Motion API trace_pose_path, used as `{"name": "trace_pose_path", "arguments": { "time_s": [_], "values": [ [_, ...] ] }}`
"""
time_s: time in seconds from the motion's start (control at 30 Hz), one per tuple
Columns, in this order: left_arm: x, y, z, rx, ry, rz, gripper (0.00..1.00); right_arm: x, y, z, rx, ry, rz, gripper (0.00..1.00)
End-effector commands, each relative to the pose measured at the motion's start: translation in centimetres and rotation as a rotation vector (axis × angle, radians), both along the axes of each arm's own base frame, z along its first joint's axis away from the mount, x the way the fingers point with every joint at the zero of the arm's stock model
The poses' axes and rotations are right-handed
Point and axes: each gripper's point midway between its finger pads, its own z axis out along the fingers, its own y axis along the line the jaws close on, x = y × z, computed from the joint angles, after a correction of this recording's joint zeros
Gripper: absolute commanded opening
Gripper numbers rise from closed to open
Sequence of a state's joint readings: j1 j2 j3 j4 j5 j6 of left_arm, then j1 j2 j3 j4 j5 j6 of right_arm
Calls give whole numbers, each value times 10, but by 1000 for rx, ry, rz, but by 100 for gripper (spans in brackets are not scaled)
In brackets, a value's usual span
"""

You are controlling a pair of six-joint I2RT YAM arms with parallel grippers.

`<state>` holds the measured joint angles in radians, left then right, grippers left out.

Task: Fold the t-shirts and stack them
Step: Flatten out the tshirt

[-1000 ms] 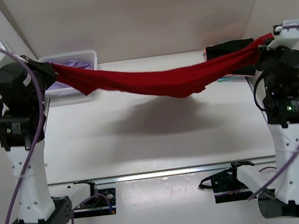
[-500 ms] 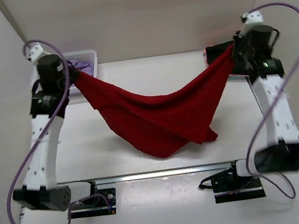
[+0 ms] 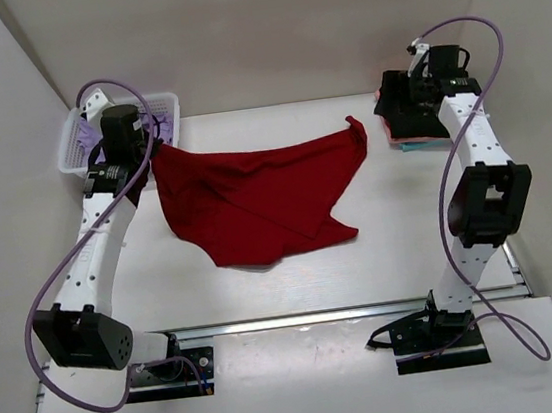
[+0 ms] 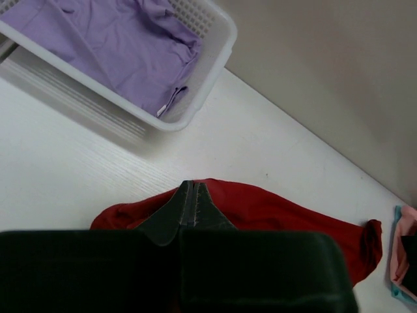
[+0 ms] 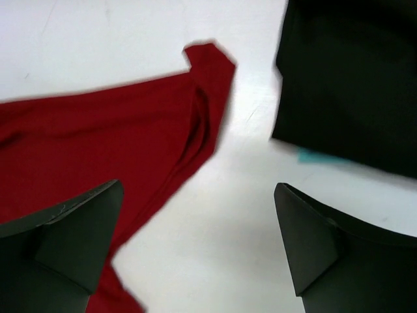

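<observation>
The left end effector point(image 4: 191, 203) is closed on the upper left corner of the deep red t-shirt point(image 3: 254, 194), close to the white basket point(image 4: 216, 40) that holds the lavender t-shirt point(image 4: 111, 39). The right end effector point(image 5: 197, 189) hangs with its jaws wide apart and nothing between them, above bare tabletop point(image 3: 381, 244) between the red shirt's far right corner and the black t-shirt point(image 5: 352, 78). The black one lies on top of what look like pink and teal pieces at the right rear. The red shirt rests on the tabletop in a rough triangle, with a flap doubled over near its front edge and creases running across it. We judge it is not yet flat enough to fold. With only one corner held, a pull from the left arm would likely drag the cloth sideways and deepen the twist instead of spreading it. A release here would probably leave that corner bunched beside the basket. The right end effector sits so near the black shirt that a careless reach for the red corner could catch the black edge and upset the pile. A swing of the left arm could knock the basket.
</observation>
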<state>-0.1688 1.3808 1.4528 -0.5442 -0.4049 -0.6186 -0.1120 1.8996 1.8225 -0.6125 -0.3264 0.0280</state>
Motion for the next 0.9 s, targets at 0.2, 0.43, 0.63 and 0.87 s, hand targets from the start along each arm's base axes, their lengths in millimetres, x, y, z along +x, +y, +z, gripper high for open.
{"name": "trace_pose_path", "arguments": {
  "time_s": [0.2, 0.43, 0.63, 0.87],
  "values": [
    [-22, -6, -6, -2, -25, -13, 0, -112, 171, -30, 142, 113, 255, 13],
    [-35, -9, -23, 13, 5, -31, 0, -173, 235, -101, 93, 273, 338, 28],
    [-39, -12, -30, -6, 9, -38, 0, -194, 261, -128, 43, 324, 363, 36],
    [-38, -17, -32, -18, 6, -49, 0, -204, 257, -158, -22, 392, 360, 43]
  ]
}}
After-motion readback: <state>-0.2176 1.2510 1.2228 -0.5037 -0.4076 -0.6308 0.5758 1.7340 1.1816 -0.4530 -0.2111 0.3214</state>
